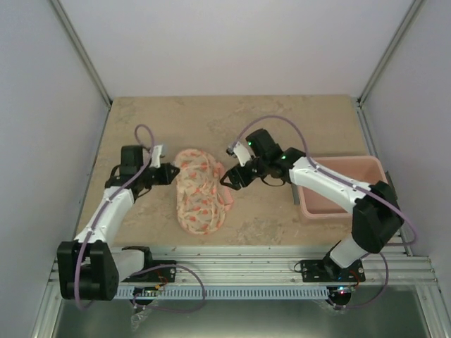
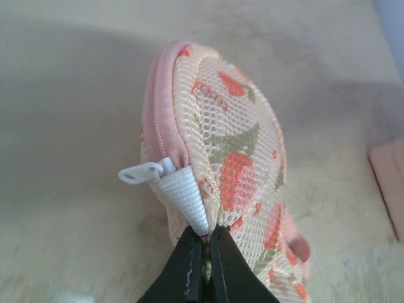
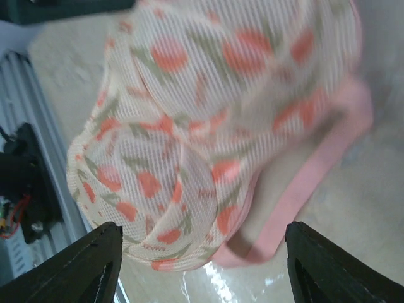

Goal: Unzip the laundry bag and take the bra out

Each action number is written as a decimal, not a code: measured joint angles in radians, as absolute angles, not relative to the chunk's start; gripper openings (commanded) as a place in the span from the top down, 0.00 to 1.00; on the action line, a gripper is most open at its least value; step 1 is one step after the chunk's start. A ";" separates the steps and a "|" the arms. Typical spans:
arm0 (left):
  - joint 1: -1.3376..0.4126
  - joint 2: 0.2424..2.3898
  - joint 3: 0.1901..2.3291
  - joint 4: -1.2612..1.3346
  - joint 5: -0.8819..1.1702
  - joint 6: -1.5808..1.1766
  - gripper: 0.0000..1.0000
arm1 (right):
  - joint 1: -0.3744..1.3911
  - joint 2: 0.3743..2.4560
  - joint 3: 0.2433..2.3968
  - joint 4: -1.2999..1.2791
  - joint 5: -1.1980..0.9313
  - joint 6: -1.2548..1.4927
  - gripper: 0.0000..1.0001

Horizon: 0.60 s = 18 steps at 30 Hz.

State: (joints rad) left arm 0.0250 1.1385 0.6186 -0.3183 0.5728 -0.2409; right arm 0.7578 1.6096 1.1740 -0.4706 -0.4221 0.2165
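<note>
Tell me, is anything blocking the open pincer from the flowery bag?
Nothing visible. The right pincer, open, faces the cream mesh laundry bag with orange print directly; the left pincer pinches its white fabric tab.

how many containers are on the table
2. The laundry bag is held up, left of the middle, above the table; the pink tub sits at its right edge. A small one could be hidden under the arms.

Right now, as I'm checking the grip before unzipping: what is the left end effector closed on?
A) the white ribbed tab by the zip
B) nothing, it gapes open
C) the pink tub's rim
A: the left wrist view shows the left end effector pinched shut on the white ribbed tab of the laundry bag, beside the zipper pull.
</note>
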 measured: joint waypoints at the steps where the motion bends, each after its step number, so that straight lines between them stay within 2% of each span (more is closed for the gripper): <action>1: -0.009 1.137 0.667 -0.351 0.572 -0.183 1.00 | 0.750 1.593 1.193 -0.472 -0.435 0.195 0.29; 5: -0.151 1.114 0.901 -0.506 0.559 0.073 1.00 | 0.731 1.525 1.282 -0.469 -0.490 0.107 0.26; 9: -0.192 1.090 1.092 -0.646 0.519 0.350 1.00 | 0.731 1.442 1.337 -0.435 -0.535 0.008 0.24; 18: -0.247 0.973 1.122 -0.815 0.378 0.875 1.00 | 0.740 1.373 1.311 -0.303 -0.628 -0.091 0.23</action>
State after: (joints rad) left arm -0.2474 0.9730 1.1221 -0.8150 0.3782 0.8753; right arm 0.7403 1.3731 1.3106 -0.3035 -0.6281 -0.0914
